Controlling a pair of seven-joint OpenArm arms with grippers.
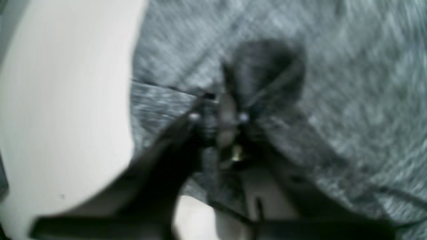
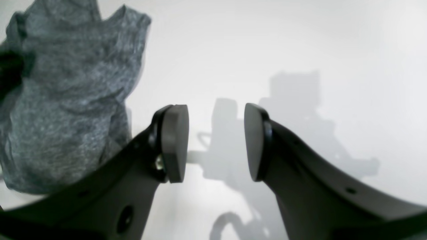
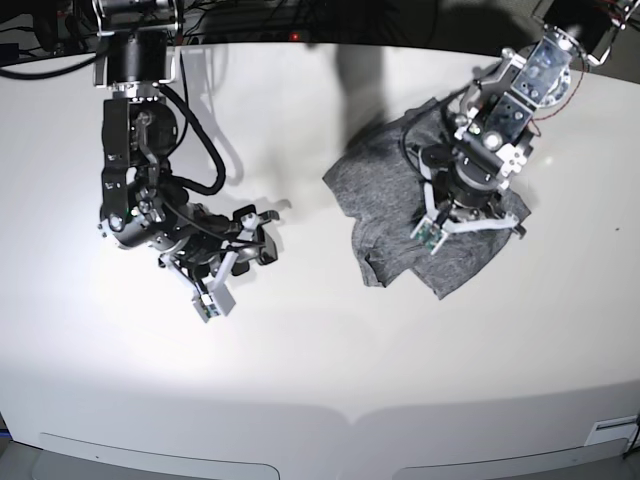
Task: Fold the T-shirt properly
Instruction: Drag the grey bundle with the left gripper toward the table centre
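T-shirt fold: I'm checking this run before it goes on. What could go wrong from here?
1. The left gripper is closing on a bunched part of the T-shirt; lifting may drag several layers.
2. The right gripper hangs open over bare table, apart from the cloth, so the crumpled shirt may swing unsupported.

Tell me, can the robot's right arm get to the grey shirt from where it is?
Probably yes. The right gripper is open and holds nothing, and only bare white table lies between it and the crumpled heather-grey knit T-shirt. The left gripper is already closing on the far part of the cloth.
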